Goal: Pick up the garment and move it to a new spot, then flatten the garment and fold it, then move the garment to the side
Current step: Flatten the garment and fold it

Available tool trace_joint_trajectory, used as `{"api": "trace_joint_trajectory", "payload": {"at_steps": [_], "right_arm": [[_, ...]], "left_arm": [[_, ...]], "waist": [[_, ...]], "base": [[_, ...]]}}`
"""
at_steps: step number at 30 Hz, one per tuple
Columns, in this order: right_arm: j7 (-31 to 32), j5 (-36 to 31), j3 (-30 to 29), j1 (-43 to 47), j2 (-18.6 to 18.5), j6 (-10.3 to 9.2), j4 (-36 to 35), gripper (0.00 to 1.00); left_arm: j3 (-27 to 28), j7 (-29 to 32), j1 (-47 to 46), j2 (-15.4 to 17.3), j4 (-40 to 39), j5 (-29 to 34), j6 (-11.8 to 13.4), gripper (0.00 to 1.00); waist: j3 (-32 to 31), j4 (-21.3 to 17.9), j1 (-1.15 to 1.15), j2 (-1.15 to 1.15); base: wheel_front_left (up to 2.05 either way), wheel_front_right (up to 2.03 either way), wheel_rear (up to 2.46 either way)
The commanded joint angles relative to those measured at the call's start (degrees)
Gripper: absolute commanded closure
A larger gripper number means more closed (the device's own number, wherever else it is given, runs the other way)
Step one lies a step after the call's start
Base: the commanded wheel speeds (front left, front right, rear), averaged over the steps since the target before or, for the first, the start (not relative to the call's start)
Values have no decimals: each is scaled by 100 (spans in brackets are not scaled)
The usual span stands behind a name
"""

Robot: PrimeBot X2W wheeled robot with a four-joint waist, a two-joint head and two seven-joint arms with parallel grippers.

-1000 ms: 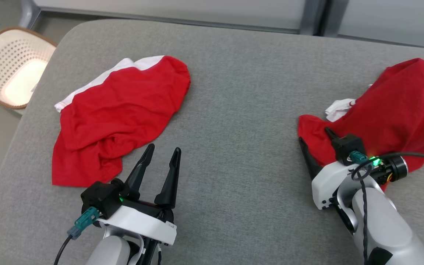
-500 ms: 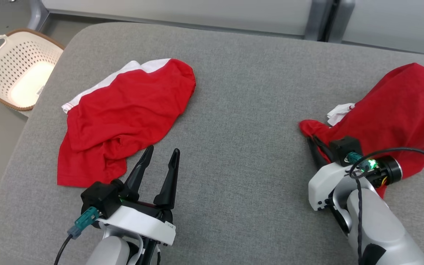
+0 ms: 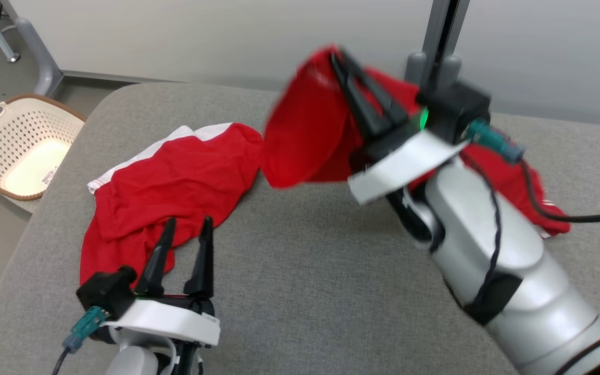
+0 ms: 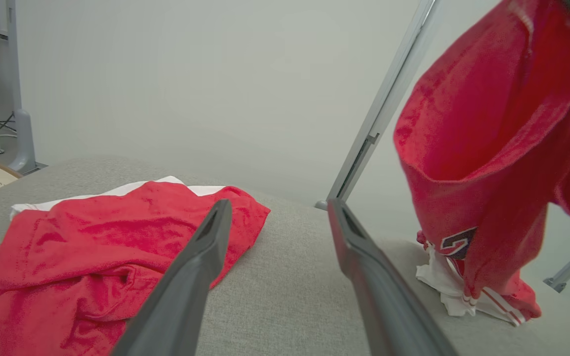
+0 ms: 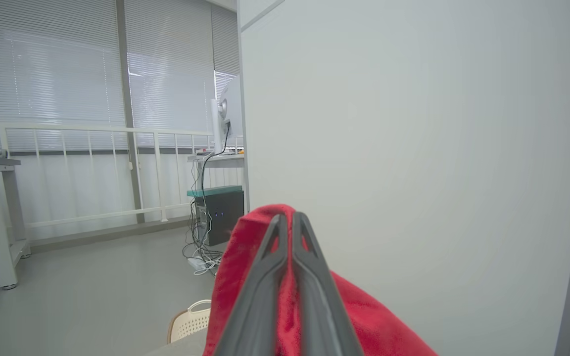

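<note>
Risen off the worktop [image 3: 305, 271] since a second ago, the garment [image 3: 305, 140] now hangs high. At left a spare garment [image 3: 175, 177] lies crumpled, and the left gripper [image 3: 188, 221] hovers open over its near edge. Centre-right, the right gripper [image 3: 337, 53] is clamped on the garment's top fold; cloth drapes below it, the tail touching the worktop. Best lift until the tail clears, then carry steadily, clear of the spare.

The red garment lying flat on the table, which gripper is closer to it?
Left. The left gripper sits open at the near edge of the lying garment; the right gripper is raised off to its right, shut on the other red garment.
</note>
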Motion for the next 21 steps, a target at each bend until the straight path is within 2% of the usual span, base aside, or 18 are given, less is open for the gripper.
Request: {"api": "trace_joint_trajectory", "payload": {"at_steps": [1, 4, 5, 9, 13, 21], "right_arm": [[-45, 15, -84, -306, -4, -2, -238, 100], [-46, 206, -566, -654, -15, -2, -872, 100], [-46, 206, -566, -654, -15, -2, -872, 100], [-38, 306, -1270, -823, -7, -2, -1250, 100], [-39, 102, -1856, -426, -142, -2, -831, 100], [29, -49, -3267, 959, -1185, -1, 803, 100]], "left_arm": [[100, -1, 74, 26, -46, -42, 91, 0], [189, -1, 106, 21, -96, -8, 159, 0], [189, -1, 106, 21, -96, -8, 159, 0], [304, -1, 170, 24, -149, 54, 177, 0], [369, -1, 192, 24, -202, 22, 183, 0], [214, -1, 76, 23, -175, 36, 137, 0]], "waist": [[-97, -33, 0, 0], [-161, -71, 0, 0], [-161, -71, 0, 0], [-198, -223, 0, 0], [-164, -465, 0, 0], [95, -874, 0, 0]], "base": [[0, 0, 0], [0, 0, 0], [0, 0, 0], [0, 0, 0], [0, 0, 0], [0, 0, 0]]}}
